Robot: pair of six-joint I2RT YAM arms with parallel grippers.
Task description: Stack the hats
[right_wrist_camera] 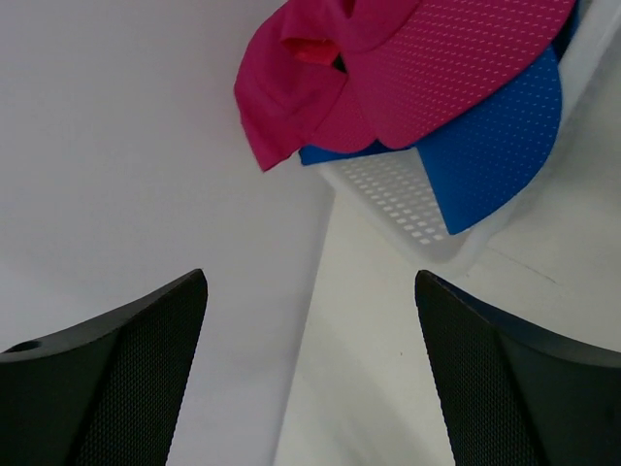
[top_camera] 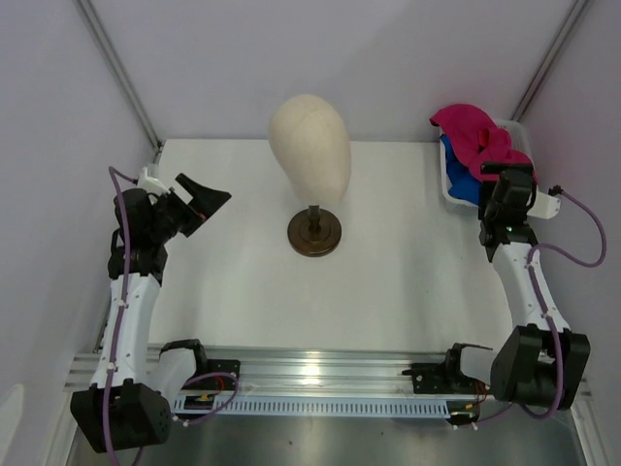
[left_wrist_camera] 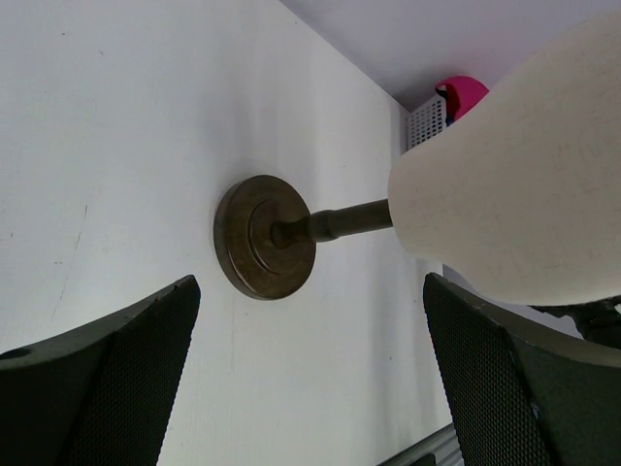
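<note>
Top external view, w/ both wrist views as separate pictures. White table [top_camera: 388,262]: work surface.

- **Head:** the cream mannequin head [top_camera: 310,141] stands upright on a dark stand [top_camera: 313,233] at mid-table. Nothing sits on it.
- **Basket:** the white mesh basket [right_wrist_camera: 388,199] is in the far rt corner, beside the wall, and both hats lie in it.
- **Hats:** the pink cap [top_camera: 471,131] is on top, crumpled and spilling over the rim. The blue cap [top_camera: 458,173] is under it, its brim poking past the basket edge in the rt wrist view.
- **Right gripper** [right_wrist_camera: 310,291]: hovers just in front of the basket, aimed at the caps. Jaws spread wide, nothing between them, no contact w/ fabric.
- **Left gripper** [left_wrist_camera: 310,286]: well apart at the lt side of the table, facing the stand. Jaws fully spread, empty.

Progress (est.): start of task. No cap is lifted or placed, and the pink-over-blue heap is loose, not a neat stack. Remaining: grasp a cap, take it out, set it down, fit the 2nd cap over it. Whether the stack belongs on the head or the table cannot be told.
</note>
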